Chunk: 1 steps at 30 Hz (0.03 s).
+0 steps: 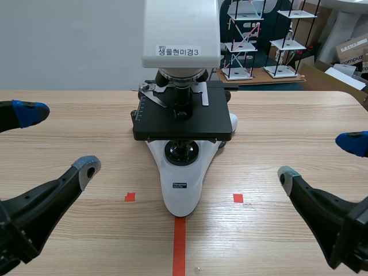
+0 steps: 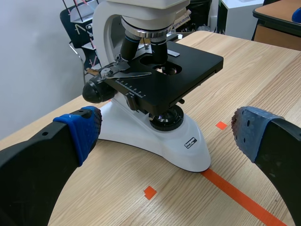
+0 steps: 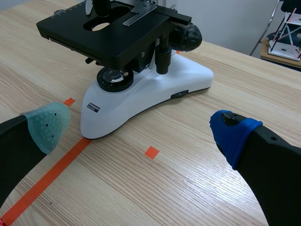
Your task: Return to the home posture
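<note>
Holding: nothing, both of your grippers are empty.
Left gripper [image 1: 57, 140]: fingers [image 1: 46, 198] spread wide apart, one tipped blue, one tipped grey-green. It sits low over the near-left part of the bench [image 1: 299, 115], well apart from the microscope [image 1: 181, 184].
Right gripper [image 1: 319, 159]: also spread wide, same blue and grey-green tips. It sits low over the near-right part of the bench, well apart from the microscope, roughly mirroring your left.
Arms: one comes in from each side, both low, neither touching anything on the bench.
Microscope position: upright mid-bench, between your two arms, white foot pointing toward you.
Stage [image 1: 190, 123]: black and level, with a metal slide clip [image 1: 152, 95] on top. The objectives [image 2: 146, 44] hang just above its opening.
Head [image 1: 181, 26]: white block carrying a printed label [image 1: 179, 51] in Korean letters.
Focus knobs: black. Your left wrist view shows one [image 2: 96, 92] beside the stage; your right wrist view shows the one on the other side.
Tape line [image 1: 179, 247]: orange-red, starts at the foot's near tip and runs toward you.
Tape squares: one on each side of the foot, [image 1: 130, 197] and [image 1: 238, 198], both near it but not touching.
Wrist views: the microscope is ahead of each gripper, with bare bench between the fingers.
Background: white wire-frame racks [image 1: 241, 40] and cardboard boxes [image 1: 352, 46] beyond the bench's far-right edge.
</note>
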Motion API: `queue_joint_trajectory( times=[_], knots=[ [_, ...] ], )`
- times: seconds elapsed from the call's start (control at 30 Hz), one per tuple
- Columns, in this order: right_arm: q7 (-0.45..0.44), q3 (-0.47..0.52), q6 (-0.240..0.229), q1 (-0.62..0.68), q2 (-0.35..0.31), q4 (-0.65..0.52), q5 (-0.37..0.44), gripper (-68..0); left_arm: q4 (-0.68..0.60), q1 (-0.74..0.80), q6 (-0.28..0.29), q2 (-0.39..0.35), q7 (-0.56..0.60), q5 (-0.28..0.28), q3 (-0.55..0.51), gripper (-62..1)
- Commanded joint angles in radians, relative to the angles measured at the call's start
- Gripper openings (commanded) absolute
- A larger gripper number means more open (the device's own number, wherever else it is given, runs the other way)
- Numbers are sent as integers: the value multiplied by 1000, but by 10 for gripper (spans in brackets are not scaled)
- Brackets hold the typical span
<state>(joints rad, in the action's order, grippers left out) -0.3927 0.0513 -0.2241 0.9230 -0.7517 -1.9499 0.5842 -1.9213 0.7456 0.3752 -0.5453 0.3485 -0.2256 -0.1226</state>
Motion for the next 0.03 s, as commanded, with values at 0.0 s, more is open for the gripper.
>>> queue_joint_trajectory(
  times=[0.0],
  knots=[
    [-18, 10, 0, -11, -10, -18, 7, -4, -6, 5, 1, 10, 16, -11, -1, -28]
  ],
)
